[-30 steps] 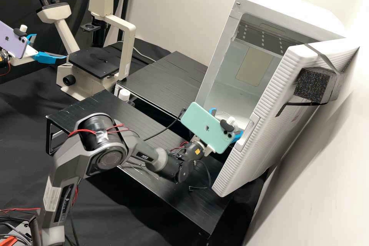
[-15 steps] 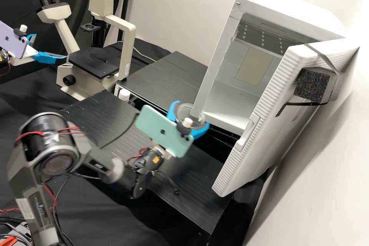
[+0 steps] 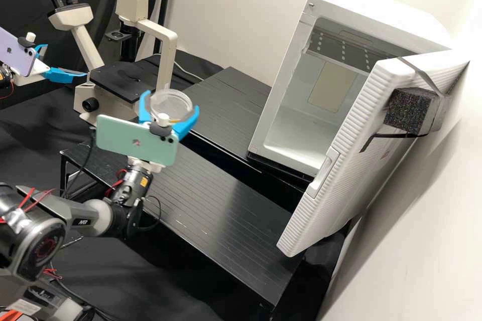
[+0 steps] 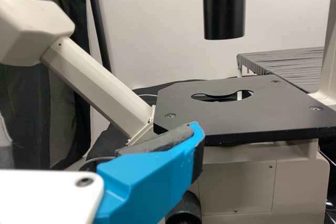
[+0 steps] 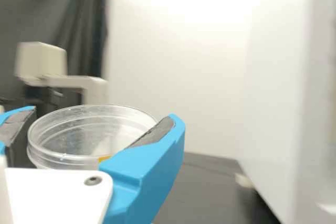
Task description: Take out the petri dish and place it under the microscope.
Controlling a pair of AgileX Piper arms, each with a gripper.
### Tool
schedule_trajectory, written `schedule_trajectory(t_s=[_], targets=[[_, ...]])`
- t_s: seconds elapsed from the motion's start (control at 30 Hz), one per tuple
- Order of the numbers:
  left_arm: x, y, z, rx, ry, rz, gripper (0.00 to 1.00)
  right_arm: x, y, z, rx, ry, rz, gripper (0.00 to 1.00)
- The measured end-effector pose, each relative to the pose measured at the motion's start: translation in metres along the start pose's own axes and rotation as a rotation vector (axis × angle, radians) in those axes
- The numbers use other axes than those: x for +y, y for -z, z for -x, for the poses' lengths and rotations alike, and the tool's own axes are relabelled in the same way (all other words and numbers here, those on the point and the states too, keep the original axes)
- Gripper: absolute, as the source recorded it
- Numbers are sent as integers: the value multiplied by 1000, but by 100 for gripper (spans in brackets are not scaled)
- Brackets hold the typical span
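Observation:
Held level, the clear round petri dish (image 3: 171,106) is between the two blue fingers of my right gripper (image 3: 171,101) in the high view, in front of the microscope's right side. In the right wrist view the pads of my right gripper (image 5: 104,116) press on opposite sides of the petri dish (image 5: 86,135). The cream microscope has a flat black stage (image 3: 123,80), bare in the left wrist view, where the stage (image 4: 252,116) shows a cut-out. My left gripper (image 3: 66,60) stands open and empty left of the microscope; one finger of the left gripper (image 4: 94,129) reaches before the stage.
The white cabinet (image 3: 265,123) stands at the right with its ribbed door (image 3: 351,128) ajar. Two low black platforms, the front one (image 3: 216,205) and the rear one (image 3: 228,103), lie between cabinet and microscope. The lamp arm (image 3: 163,35) overhangs the stage.
My right gripper has come out of the cabinet with the petri dish and moved left across the platforms to near the microscope. My left arm has kept still.

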Motion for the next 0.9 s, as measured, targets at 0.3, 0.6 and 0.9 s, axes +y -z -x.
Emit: schedule_trajectory(t_s=[0.3,0.6,0.9], targets=[[0,0,0,0,0,0,100,-38,23,-34,7,89,-13,0],[0,0,0,0,0,0,100,-76,32,-94,-13,146,-10,0],[0,0,0,0,0,0,100,-118,37,-135,-60,223,4,0]])
